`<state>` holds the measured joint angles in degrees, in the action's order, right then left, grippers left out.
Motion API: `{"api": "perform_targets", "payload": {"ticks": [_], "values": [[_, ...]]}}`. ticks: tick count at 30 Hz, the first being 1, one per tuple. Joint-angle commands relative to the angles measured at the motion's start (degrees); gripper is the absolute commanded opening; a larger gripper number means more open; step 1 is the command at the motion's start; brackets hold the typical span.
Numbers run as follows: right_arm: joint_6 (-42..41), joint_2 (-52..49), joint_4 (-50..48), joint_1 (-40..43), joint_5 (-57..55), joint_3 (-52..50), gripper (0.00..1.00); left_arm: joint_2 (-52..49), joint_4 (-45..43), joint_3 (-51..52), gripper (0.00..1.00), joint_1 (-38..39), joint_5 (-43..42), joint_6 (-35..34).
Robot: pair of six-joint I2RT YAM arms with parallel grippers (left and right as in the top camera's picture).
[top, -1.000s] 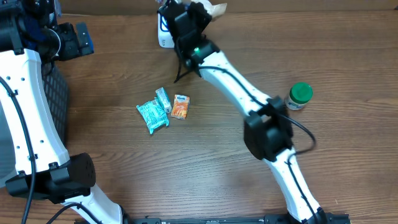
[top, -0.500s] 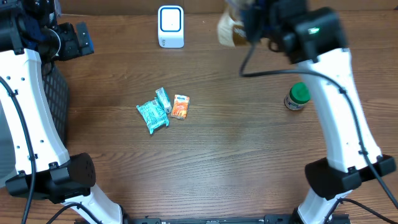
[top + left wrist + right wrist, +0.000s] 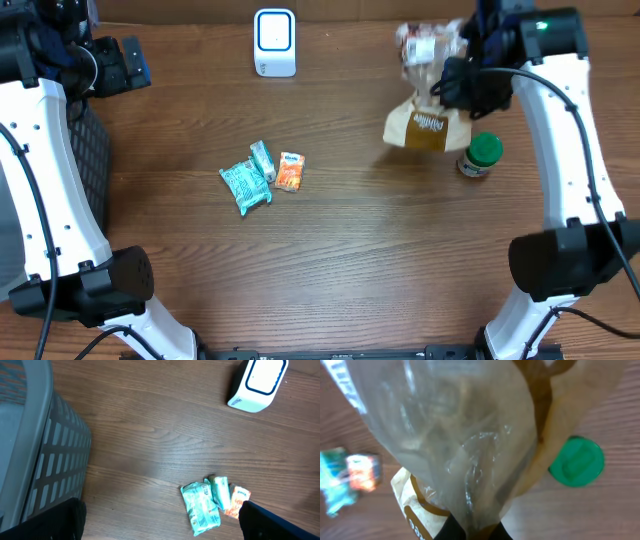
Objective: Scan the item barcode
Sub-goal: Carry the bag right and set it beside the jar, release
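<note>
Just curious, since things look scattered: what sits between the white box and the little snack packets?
Nothing: only bare wooden table lies between the white box and the snack packets, as the overhead view shows.

Nothing legible. White script on brown label (image 3: 427, 122) of bag (image 3: 432, 48): too blurred to read. Dark letters on the bag's edge, right wrist view: cropped. Print on orange packet (image 3: 290, 172) and teal packets (image 3: 245, 186): too small.
</note>
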<state>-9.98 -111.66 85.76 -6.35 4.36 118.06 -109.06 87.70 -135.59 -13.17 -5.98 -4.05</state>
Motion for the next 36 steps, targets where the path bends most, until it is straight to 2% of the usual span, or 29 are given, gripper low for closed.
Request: {"api": "perform_targets", "payload": {"ticks": [1, 6, 8, 16, 25, 27, 29, 30, 31, 32, 34, 36], "values": [[-0.48, 0.02, -4.07, 0.55, -4.72, -8.57, 0.04, 0.74, -0.07, -0.48, 1.00, 0.07, -0.66, 0.85], [0.22, 0.02, -13.88, 0.55, -15.45, -22.56, 0.04, 0.74, -0.09, -0.48, 1.00, 0.07, -0.66, 0.85], [2.73, 0.00, -16.00, 0.55, -15.98, -25.73, 0.04, 0.74, -0.09, -0.48, 1.00, 0.07, -0.66, 0.85], [2.93, -0.02, -18.71, 0.87, -22.71, -31.43, 0.04, 0.74, -0.09, -0.48, 1.00, 0.07, -0.66, 0.85], [2.91, -0.02, -18.60, 3.15, -22.75, -31.61, 0.05, 0.74, -0.09, -0.48, 1.00, 0.07, -0.66, 0.85], [2.91, -0.02, -18.60, 3.34, -22.73, -31.61, 0.16, 0.74, -0.07, -0.48, 1.00, 0.07, -0.66, 0.85], [2.91, -0.02, -18.62, 3.39, -22.73, -31.61, 0.41, 0.74, -0.07, -0.48, 0.99, 0.07, -0.66, 0.85], [2.91, -0.02, -18.62, 3.39, -22.73, -31.61, 0.47, 0.74, -0.07, -0.48, 1.00, 0.07, -0.63, 0.85], [2.84, -0.02, -18.62, 3.39, -22.73, -31.58, 0.60, 0.74, -0.09, -0.48, 1.00, 0.07, -0.66, 0.85], [2.56, -0.02, -18.62, 3.39, -22.69, -31.47, 0.67, 0.74, -0.07, -0.48, 1.00, 0.07, -0.66, 0.85], [2.29, 0.00, -18.12, 3.39, -22.14, -30.32, 0.75, 0.74, -0.07, -0.48, 1.00, 0.07, -0.66, 0.85], [2.27, 0.04, -16.74, 3.39, -21.44, -28.22, 0.75, 0.74, -0.07, -0.48, 0.99, 0.07, -0.66, 0.85]]}}
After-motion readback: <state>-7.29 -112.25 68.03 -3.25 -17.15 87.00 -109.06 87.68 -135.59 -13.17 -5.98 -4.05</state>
